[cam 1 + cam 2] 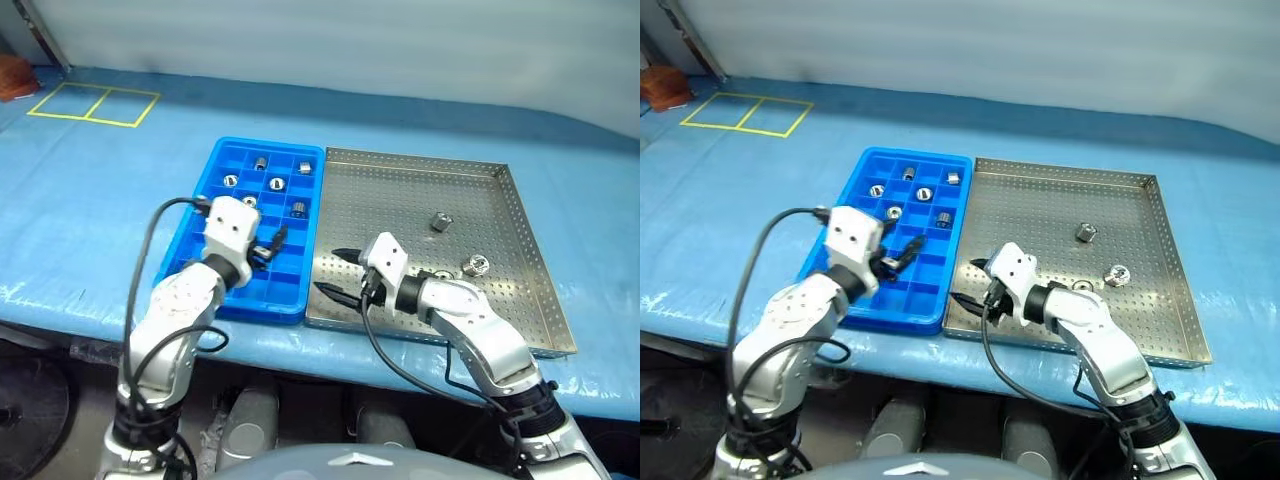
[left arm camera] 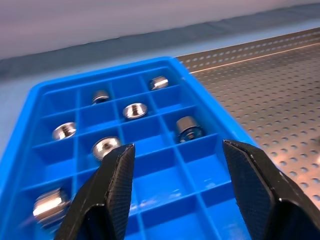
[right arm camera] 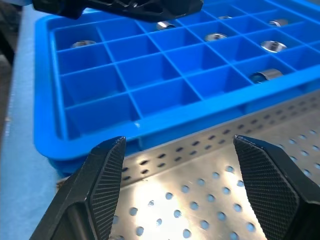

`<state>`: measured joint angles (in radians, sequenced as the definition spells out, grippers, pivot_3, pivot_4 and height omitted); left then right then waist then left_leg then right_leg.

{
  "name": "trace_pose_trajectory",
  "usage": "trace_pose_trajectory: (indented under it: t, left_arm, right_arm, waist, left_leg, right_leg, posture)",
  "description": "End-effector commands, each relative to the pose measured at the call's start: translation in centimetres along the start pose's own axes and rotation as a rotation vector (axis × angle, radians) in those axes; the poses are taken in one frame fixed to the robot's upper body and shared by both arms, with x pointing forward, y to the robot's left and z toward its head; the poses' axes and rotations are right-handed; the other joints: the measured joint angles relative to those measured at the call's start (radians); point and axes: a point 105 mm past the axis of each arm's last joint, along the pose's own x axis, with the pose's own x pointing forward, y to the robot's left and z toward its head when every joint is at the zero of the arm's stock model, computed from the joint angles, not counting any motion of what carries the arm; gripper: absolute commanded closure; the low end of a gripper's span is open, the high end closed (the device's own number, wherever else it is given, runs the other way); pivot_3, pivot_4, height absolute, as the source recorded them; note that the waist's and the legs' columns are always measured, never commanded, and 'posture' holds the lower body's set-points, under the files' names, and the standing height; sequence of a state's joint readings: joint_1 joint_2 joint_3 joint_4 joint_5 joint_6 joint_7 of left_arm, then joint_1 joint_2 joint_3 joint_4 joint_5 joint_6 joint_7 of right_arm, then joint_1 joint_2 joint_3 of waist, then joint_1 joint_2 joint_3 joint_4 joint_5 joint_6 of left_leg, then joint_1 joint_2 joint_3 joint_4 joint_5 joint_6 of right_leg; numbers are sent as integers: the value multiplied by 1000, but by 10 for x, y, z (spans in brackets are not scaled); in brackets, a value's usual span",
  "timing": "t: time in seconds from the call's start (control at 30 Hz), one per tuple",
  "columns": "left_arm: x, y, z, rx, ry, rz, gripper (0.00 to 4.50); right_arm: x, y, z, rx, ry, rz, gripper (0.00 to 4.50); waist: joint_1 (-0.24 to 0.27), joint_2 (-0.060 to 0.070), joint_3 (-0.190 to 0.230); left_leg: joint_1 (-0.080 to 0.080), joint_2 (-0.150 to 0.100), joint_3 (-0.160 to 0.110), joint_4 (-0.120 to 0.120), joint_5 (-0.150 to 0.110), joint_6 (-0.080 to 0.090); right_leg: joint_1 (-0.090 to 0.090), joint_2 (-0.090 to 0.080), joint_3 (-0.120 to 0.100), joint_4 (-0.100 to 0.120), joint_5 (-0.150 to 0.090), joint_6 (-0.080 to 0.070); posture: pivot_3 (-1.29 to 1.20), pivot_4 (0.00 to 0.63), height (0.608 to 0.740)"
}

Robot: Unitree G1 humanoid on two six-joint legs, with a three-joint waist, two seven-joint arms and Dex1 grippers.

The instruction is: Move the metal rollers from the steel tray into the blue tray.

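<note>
Most of the metal rollers [image 1: 276,184] sit singly in compartments of the blue tray [image 1: 222,300], mainly in its far half; a few others lie apart on the perforated floor of the steel tray [image 1: 520,215], which touches the blue tray's right side on the blue-covered surface [image 1: 100,210]. The left gripper [image 1: 271,243] hovers over the blue tray, jaws apart and empty. The right gripper [image 1: 338,272] hangs over the steel tray's near left corner, jaws wide, holding nothing.

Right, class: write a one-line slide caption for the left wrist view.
Open left gripper poised over the blue tray, several metal rollers sitting in separate compartments.
</note>
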<state>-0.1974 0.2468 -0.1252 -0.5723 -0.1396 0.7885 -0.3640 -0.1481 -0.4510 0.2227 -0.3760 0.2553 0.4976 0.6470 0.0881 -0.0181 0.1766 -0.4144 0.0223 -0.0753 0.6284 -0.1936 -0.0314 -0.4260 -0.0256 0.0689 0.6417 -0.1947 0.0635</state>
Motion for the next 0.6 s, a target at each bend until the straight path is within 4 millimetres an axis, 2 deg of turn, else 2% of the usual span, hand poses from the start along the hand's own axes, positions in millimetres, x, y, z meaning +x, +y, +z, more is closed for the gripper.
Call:
trace_pose_trajectory:
  t: [0.03,0.13,0.37,0.6]
  left_arm:
    - [19,-21,10,12,-61,-154,1475]
    - [37,-27,4,79,-36,-208,1475]
    - [62,-44,-10,183,13,-346,1475]
    - [82,-50,-23,250,56,-406,1475]
  right_arm:
    - [-12,-20,9,-18,-18,-162,850]
    - [-21,-27,3,-10,11,-235,850]
    - [-37,-17,-2,7,26,-265,850]
    - [-49,-17,-3,9,32,-316,850]
  waist:
    - [-11,0,0]
    - [-37,0,0]
    - [-104,0,0]
    - [-147,0,0]
  left_leg:
    - [0,0,0,0,0,0]
    - [0,0,0,0,0,0]
    - [0,0,0,-1,0,0]
    - [1,0,0,1,0,0]
  right_leg:
    - [0,0,0,0,0,0]
    - [0,0,0,0,0,0]
    - [0,0,0,0,0,0]
    - [0,1,1,1,0,1]
  posture:
    - [110,150,740]
    - [75,150,740]
    - [-39,150,740]
    - [-97,150,740]
